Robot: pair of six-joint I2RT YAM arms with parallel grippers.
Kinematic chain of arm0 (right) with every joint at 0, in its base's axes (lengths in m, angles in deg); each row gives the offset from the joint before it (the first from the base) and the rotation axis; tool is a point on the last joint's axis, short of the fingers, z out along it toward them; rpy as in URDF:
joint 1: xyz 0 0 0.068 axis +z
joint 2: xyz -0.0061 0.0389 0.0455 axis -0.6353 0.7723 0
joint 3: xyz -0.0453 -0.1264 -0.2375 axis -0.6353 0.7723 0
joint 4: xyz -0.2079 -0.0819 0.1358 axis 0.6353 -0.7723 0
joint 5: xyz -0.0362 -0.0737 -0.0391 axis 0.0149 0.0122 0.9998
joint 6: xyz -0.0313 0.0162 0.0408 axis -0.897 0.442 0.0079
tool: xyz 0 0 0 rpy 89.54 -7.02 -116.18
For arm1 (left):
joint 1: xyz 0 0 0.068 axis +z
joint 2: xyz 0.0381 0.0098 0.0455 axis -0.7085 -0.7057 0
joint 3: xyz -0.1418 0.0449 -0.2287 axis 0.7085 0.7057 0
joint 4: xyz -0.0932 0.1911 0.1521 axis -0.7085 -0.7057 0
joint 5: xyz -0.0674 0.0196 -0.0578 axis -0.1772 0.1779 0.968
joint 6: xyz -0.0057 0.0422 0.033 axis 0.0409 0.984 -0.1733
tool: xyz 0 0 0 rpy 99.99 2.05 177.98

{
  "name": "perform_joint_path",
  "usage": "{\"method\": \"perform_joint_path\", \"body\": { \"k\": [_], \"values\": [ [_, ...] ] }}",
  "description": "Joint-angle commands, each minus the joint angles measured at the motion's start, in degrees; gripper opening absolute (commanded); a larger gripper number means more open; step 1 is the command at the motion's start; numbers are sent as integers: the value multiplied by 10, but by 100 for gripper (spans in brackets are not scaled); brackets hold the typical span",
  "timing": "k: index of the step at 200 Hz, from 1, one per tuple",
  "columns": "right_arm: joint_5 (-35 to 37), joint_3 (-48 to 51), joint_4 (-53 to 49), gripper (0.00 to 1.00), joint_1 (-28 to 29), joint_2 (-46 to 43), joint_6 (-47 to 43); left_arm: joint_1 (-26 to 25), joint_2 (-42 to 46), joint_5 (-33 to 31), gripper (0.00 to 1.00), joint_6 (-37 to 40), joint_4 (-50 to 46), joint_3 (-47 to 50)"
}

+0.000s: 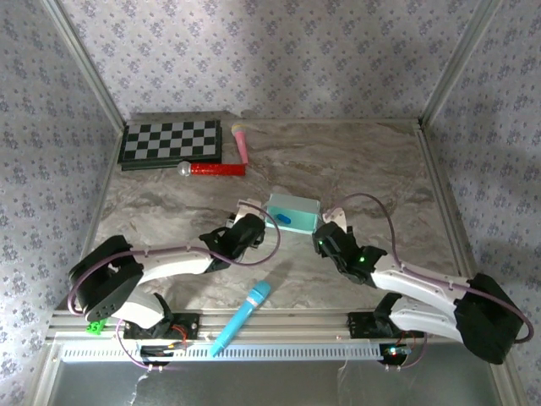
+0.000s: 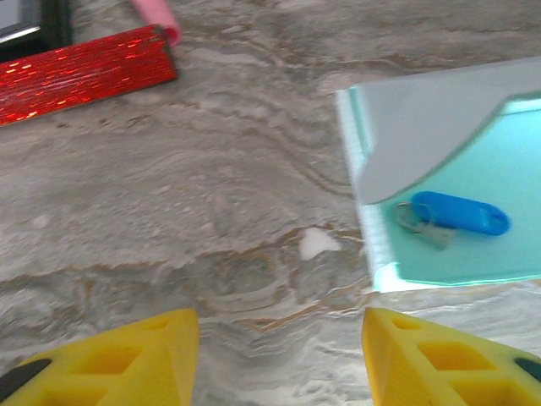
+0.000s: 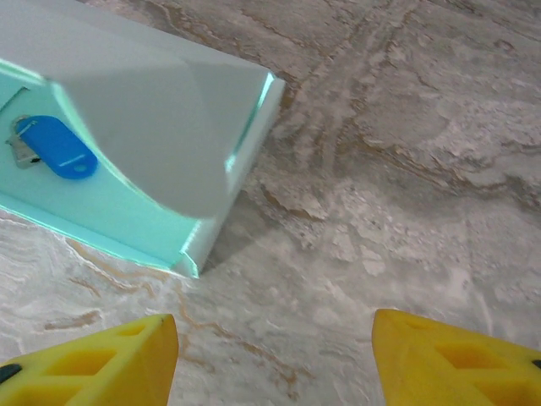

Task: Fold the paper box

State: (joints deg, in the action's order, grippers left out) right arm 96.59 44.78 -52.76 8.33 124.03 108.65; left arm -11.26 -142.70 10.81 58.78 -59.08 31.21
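Paper box (image 1: 300,207): mid tabletop (image 1: 363,161), between the two end effectors; the tray is formed and a rounded flap (image 2: 423,127) stands raised over the opening.
Left end effector (image 2: 279,342): spread wide, nothing in it, over bare tabletop just beside the box's left wall.
Right end effector (image 3: 275,342): spread and empty, near the box's right corner but apart from it.
Step in hand: by my reading, bringing the raised flap down to close the tray.
Doing it well: brace one side wall with one end effector while the other presses the flap near its free edge. Thin card is likely to buckle if pushed mid-panel (a light touch suits it), and an unbraced box may slide on the smooth top.
Box contents: a blue key tag (image 2: 461,213) with a metal ring lies flat on the floor, toward the left side; keep the flap from catching on it.
Further out: a blue microphone (image 1: 243,317) near the arm bases; a red glitter stick (image 1: 218,169) and a chessboard (image 1: 172,142) at the far left, well apart from the box.
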Motion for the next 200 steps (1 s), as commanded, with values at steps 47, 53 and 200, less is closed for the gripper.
{"method": "perform_joint_path", "body": {
  "k": [47, 53, 200],
  "values": [
    [-27, -21, -145, 60, -150, -51, 130, 60, 13, -122, 53, -121, -190, -65],
    [-46, -26, -141, 60, -170, -51, 120, 72, 19, -108, 53, -112, -182, -67],
    [-360, -282, -97, 60, -267, 185, -21, 213, -160, 411, 69, 5, -257, -371]
  ]
}}
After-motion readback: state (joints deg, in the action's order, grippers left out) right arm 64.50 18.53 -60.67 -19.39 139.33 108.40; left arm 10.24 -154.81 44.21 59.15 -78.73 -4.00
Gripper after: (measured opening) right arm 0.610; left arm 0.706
